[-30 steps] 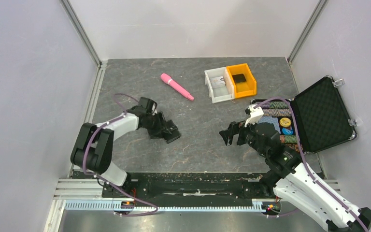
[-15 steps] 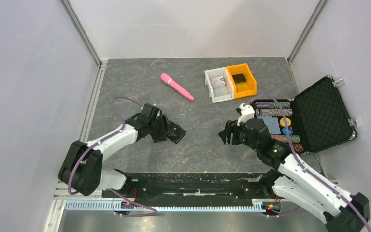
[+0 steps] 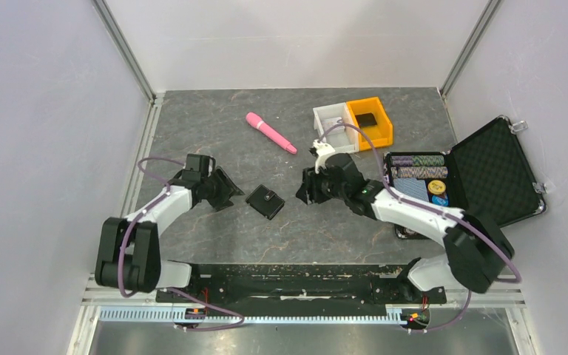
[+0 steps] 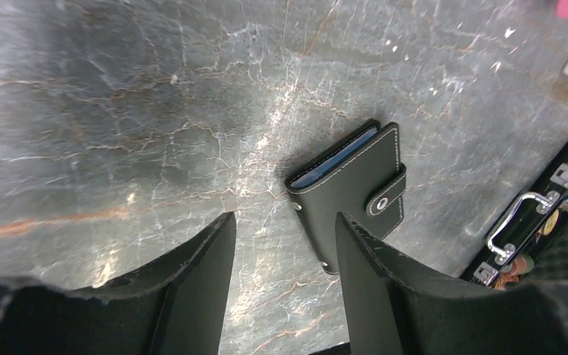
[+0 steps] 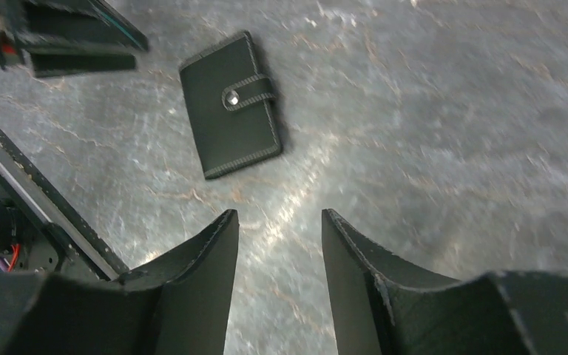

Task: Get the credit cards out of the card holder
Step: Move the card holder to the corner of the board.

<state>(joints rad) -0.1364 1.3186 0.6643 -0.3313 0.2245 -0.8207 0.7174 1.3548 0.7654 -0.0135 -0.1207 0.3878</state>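
The card holder is a small black wallet with white stitching. It lies flat on the table, its snap tab fastened. In the left wrist view the card holder shows a thin blue edge inside its open side; the credit cards are otherwise hidden. My left gripper is just left of it, open and empty, and the left gripper has its fingertips short of the holder. My right gripper hovers to its right, open with nothing between the fingers. In the right wrist view the holder lies beyond the right gripper.
A pink wand lies at the back. White and orange bins stand behind the right arm. An open black briefcase holding poker chips sits at the right. The briefcase handle shows in the left wrist view.
My left gripper moved away from the card holder and drew back to the left, leaving it on the table. My right arm swung left toward the holder and its jaws narrowed.
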